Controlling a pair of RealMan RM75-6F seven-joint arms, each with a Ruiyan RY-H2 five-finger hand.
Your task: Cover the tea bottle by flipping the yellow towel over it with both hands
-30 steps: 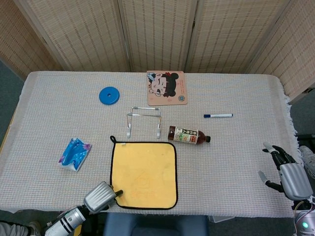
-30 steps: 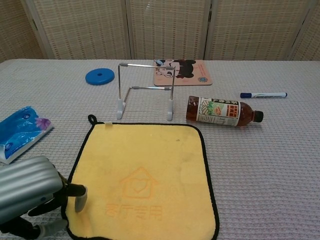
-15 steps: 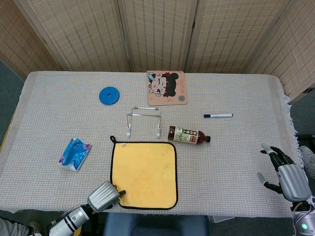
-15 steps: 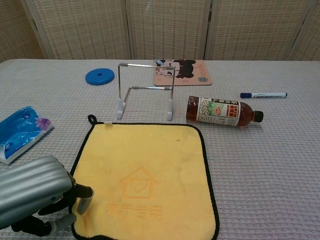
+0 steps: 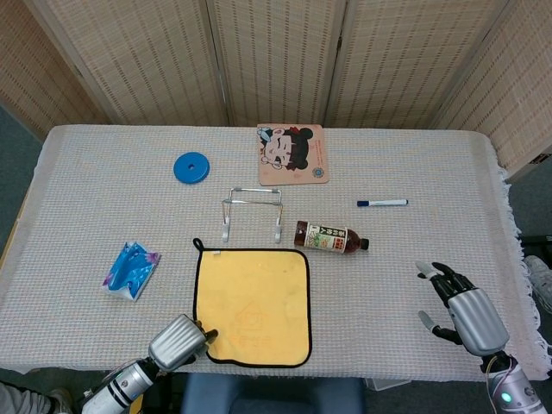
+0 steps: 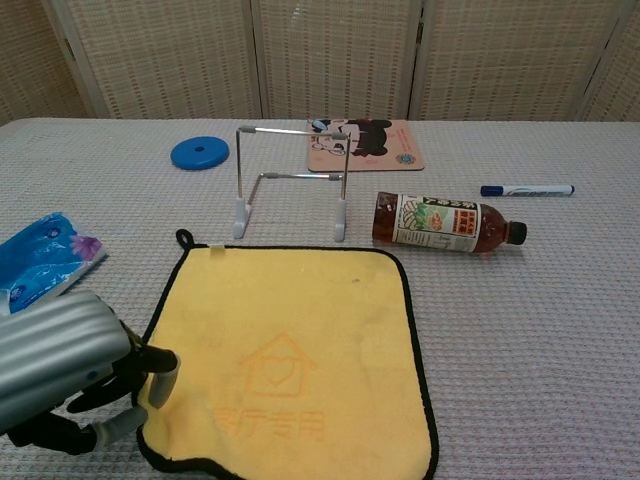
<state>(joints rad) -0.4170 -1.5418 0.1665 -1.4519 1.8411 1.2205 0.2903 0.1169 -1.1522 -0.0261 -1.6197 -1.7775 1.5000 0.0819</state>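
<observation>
The yellow towel [image 5: 252,306] lay flat near the table's [image 5: 103,190] front edge, and the tea bottle [image 5: 331,238] lay on its side just past the towel's far right corner. The left hand [image 6: 60,375] pinched the towel's front left corner — the right hand [image 5: 461,312] hovered near the table's front right corner, fingers apart, holding nothing.

no text can be read

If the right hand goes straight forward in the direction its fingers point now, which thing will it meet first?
The right hand points up and to the left across bare tablecloth. Nothing lies close ahead. Far along that line are the tea bottle and the marker; it would probably pass between them, though depth is unclear.
</observation>
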